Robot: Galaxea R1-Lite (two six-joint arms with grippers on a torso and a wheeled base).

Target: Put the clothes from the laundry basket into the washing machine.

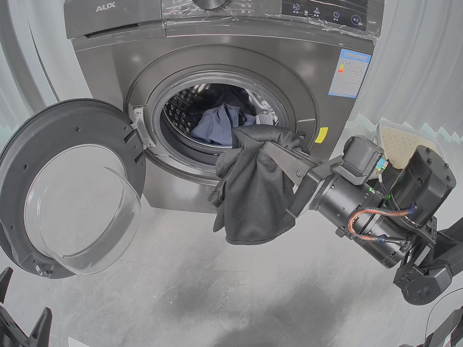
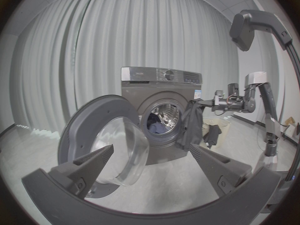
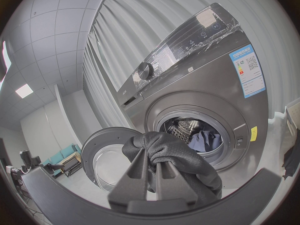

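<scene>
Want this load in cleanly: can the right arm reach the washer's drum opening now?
Probably yes: the door hangs wide open, and the right gripper, shut on the black garment, sits just before the drum opening.

Not much legible here tbh. The washing machine (image 1: 106,68) has a short logo (image 1: 105,7) in pale letters on its drawer front (image 1: 135,6). The blue label (image 1: 349,73) on the front's right side shows coloured energy bars and a QR code, but the print's too tiny. There's a small yellow sticker (image 1: 321,135) beside the door opening and white icons on the dark display panel (image 1: 323,8).
</scene>
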